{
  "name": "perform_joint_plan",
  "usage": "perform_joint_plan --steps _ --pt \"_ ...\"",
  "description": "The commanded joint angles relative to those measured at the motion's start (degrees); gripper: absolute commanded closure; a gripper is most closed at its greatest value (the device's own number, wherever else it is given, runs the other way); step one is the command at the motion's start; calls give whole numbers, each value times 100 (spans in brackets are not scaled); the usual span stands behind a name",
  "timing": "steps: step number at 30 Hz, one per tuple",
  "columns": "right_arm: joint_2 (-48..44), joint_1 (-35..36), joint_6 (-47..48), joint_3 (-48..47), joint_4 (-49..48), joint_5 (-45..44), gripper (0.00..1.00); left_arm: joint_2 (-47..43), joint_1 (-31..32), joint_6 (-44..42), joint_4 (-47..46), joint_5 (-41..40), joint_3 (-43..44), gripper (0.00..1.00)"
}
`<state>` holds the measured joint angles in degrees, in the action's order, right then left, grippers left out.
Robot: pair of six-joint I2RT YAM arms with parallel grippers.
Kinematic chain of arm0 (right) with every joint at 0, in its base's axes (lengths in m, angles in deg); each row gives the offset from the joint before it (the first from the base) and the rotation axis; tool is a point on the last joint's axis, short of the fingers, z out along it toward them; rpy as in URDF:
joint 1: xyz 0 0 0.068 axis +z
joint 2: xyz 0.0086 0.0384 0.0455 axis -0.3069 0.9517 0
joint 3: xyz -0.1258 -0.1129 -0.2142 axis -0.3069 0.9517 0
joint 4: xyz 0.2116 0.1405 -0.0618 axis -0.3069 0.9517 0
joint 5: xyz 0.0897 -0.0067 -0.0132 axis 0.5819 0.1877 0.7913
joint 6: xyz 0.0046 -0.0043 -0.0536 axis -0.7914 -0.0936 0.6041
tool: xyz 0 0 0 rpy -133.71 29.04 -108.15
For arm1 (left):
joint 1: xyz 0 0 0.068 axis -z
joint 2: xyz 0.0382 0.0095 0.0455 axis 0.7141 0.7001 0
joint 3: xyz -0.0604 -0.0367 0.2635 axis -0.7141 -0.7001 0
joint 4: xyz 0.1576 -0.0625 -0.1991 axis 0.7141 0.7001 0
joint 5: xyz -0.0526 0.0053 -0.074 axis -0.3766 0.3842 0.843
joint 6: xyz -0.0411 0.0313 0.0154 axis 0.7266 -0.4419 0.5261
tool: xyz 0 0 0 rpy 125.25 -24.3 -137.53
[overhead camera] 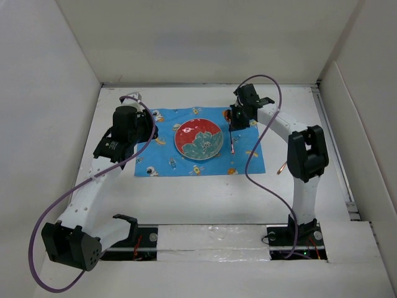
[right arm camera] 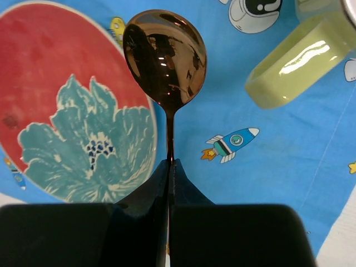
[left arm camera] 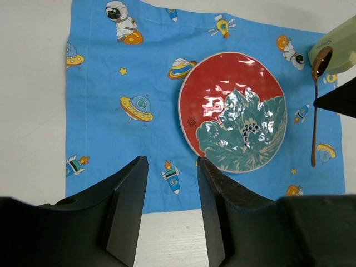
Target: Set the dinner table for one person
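Below, dinner table [overhead camera: 205, 198] — left fingers [left arm camera: 130, 211] parted, empty; right fingers [right arm camera: 139, 222] tight on spoon [right arm camera: 164, 55].

White matte dinner table [overhead camera: 205, 198], roughly square. Directly on it: blue space-print cloth placemat [overhead camera: 186, 166], flat, in the far half, about centred left-right, white surface visible past all four edges. Just off its near right corner there's a small copper-coloured item [overhead camera: 282, 167], too small to identify.
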<state>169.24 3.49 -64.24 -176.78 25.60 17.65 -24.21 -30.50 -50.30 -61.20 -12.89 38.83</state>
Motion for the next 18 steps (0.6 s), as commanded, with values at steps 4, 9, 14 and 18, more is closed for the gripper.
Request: perform_joint_plan --steps 4,9,14,18 --pt "354 -10 -140 -47 -416 -185 100 -87 40 9 -184 45 90 61" --pt "477 -62 -351 24 -416 -317 100 -87 40 9 -157 27 90 61" --pt "627 -62 -439 76 -406 -361 100 -43 40 9 -157 36 90 61" --pt "574 -62 -413 85 -380 -370 81 -17 40 9 -184 36 90 61"
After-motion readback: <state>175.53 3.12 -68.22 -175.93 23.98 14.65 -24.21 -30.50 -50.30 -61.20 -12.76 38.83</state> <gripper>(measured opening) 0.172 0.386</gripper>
